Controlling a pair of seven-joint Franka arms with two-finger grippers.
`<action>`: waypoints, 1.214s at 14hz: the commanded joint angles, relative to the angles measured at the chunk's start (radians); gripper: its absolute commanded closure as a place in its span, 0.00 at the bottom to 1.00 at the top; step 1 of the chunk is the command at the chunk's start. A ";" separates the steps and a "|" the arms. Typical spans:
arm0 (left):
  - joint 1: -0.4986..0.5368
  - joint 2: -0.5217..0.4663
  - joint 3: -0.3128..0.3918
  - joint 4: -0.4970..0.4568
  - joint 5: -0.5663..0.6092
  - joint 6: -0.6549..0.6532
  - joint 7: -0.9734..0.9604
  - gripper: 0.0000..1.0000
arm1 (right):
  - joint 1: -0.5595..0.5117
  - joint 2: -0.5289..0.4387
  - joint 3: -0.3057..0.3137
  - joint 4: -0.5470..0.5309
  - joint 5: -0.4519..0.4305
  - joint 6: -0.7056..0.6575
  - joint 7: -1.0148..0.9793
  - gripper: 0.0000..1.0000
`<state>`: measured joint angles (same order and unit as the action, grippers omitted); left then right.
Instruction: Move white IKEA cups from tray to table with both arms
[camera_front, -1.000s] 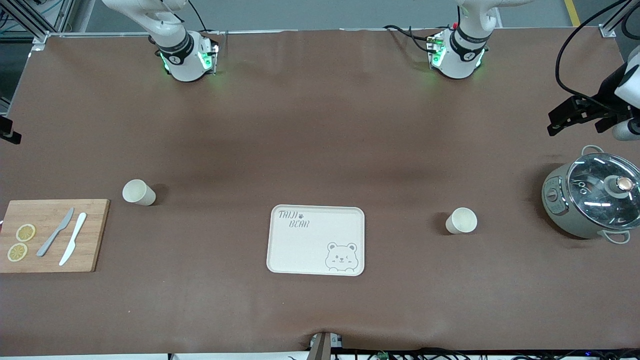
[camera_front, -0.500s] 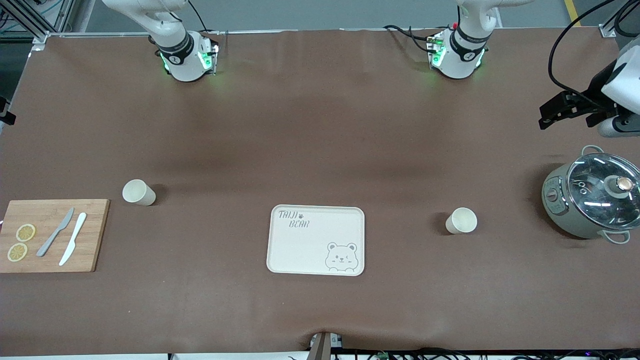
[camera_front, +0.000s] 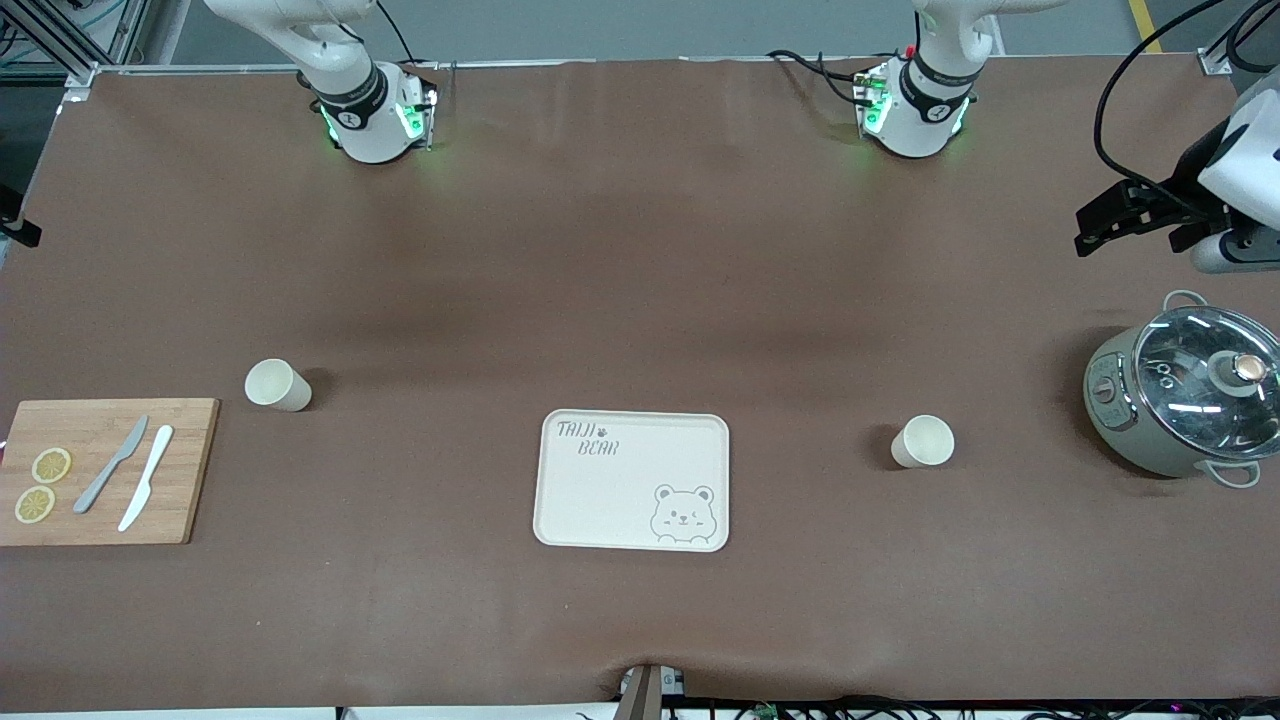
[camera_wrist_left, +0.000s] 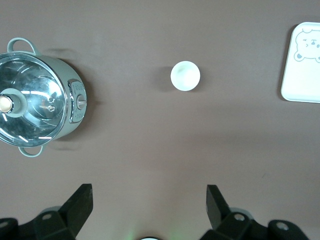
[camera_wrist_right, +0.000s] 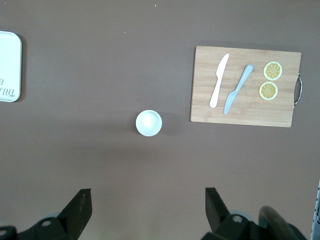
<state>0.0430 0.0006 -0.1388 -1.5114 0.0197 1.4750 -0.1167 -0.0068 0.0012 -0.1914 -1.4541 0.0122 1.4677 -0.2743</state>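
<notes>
Table (camera_front: 640, 250): broad matte brown sheet, faintly rippled, no gloss.

Tray (camera_front: 632, 480): cream rounded rectangle with raised rim, grey bear drawing and lettering; nothing stands on it. It sits low-centre in the front view.

Cooking pot (camera_front: 1180, 400): grey-green round body, glass lid with knob, at the left arm's end. From the tray, about 2 o'clock.

Cutting board (camera_front: 105, 470): pale wood grain, carrying two knives and two lemon slices, at the right arm's end, 9 o'clock from the tray.

Left gripper (camera_wrist_left: 150, 205): jaws spread wide, nothing between them, high over bare table near the pot.

Right gripper (camera_wrist_right: 147, 207): jaws wide, empty, high over the table at the right arm's end.

Cups: one cup (camera_front: 922, 441) stands upright at 3 o'clock from the tray; the other cup (camera_front: 277, 384) at 10 o'clock, just off the board's corner. Both smooth, tapered, handleless, well apart from the tray.

Judgement: both cups look delivered. Risks from here: the left arm, dropping low, could strike the pot lid; light cups tip easily if brushed.
</notes>
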 joint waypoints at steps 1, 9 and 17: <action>0.000 -0.005 -0.002 0.008 -0.023 -0.018 0.011 0.00 | 0.004 -0.029 0.006 -0.026 -0.008 0.011 -0.011 0.00; -0.002 -0.004 -0.045 0.017 -0.015 -0.042 0.011 0.00 | 0.005 -0.032 0.018 -0.025 -0.009 0.008 -0.011 0.00; 0.011 -0.025 -0.058 0.019 -0.004 -0.047 0.023 0.00 | -0.038 -0.053 0.138 -0.032 -0.021 0.000 0.006 0.00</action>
<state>0.0410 -0.0001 -0.1936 -1.4904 0.0192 1.4478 -0.1167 -0.0108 -0.0205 -0.0674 -1.4548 0.0086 1.4668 -0.2677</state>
